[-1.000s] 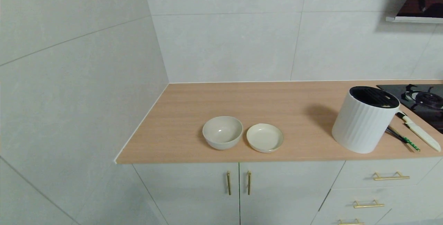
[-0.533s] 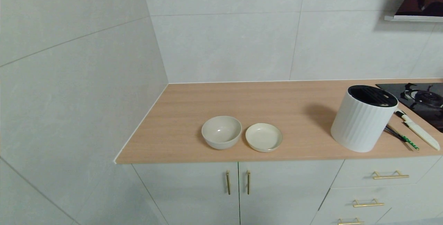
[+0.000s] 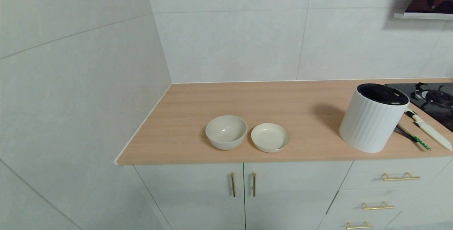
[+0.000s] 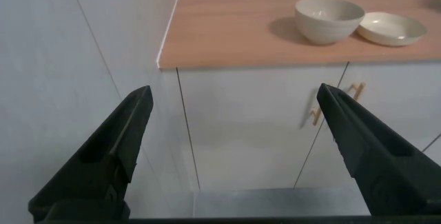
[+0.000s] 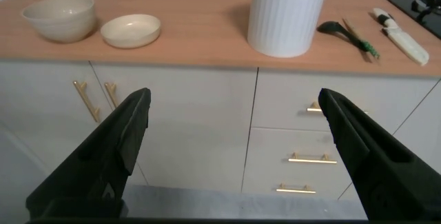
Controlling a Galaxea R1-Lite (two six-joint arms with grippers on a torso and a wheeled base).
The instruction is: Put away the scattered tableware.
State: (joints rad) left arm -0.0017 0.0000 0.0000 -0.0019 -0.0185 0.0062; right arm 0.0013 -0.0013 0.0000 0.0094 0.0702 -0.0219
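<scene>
Nearest, the left gripper (image 4: 233,93) and right gripper (image 5: 234,96) hold their fingers wide apart and empty, below the bench (image 3: 177,145) edge. The bowl (image 3: 226,132) and shallow dish (image 3: 270,137) sit side by side lower middle in the head view, likely nearer the left arm. The knife (image 3: 430,131) lies slantwise far right.

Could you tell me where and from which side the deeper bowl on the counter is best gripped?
Probably the rim of the bowl, from above, pinching its wall inside and out. It stands upright and open. The shallow dish sits close on its right, so the left or front rim looks freer.
</scene>
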